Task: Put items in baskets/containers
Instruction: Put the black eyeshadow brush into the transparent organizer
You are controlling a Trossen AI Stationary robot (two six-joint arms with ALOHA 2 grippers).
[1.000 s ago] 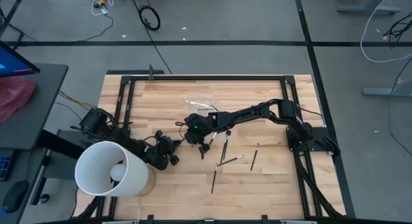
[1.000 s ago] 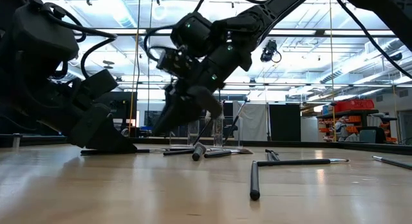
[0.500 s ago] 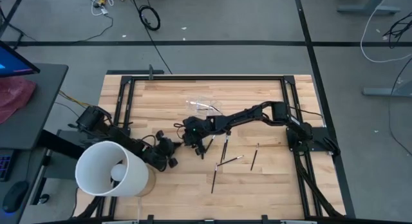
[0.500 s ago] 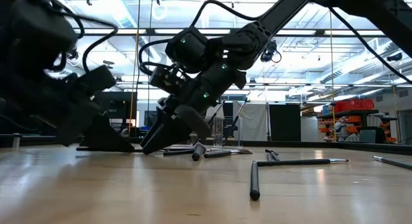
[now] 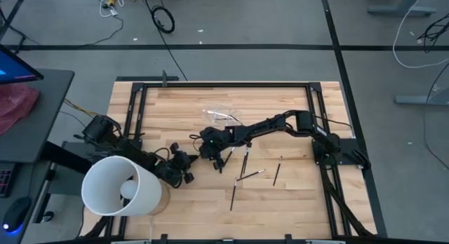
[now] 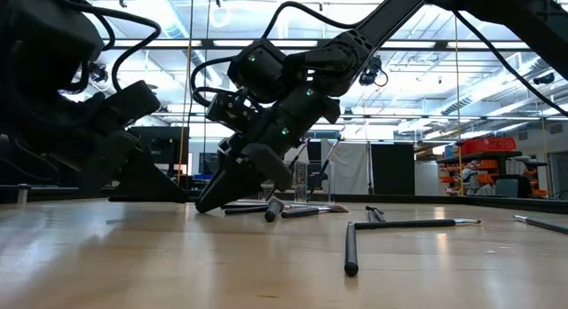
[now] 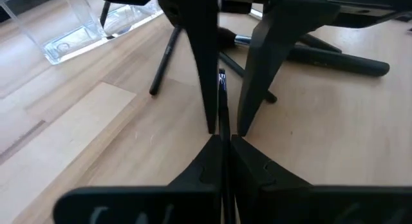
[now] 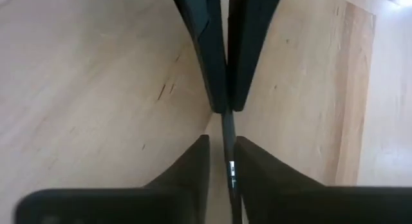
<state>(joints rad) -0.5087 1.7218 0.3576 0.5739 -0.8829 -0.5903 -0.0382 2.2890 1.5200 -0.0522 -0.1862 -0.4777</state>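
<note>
Tabletop [image 5: 210, 195]: pale blond wood, plank seams and fine grain, black frame round it
Brushes [image 5: 233, 193]: black slim handles, some with silvery ferrules
Holder [image 7: 84, 24]: clear, colourless
Bucket [image 5: 119, 184]: plain white
Arms: matt black, small green lights
Floor: grey, dark lines
Cloth [image 5: 14, 104]: pink

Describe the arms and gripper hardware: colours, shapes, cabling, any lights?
Both arms are matte black, built of jointed chunky segments. The right gripper has two flat, tapering black fingers under a blocky wrist housing with small green indicator lights. The left gripper has the same dark tapered fingers. Black cables loop loosely over both arms' wrists. No readable markings show.
</note>
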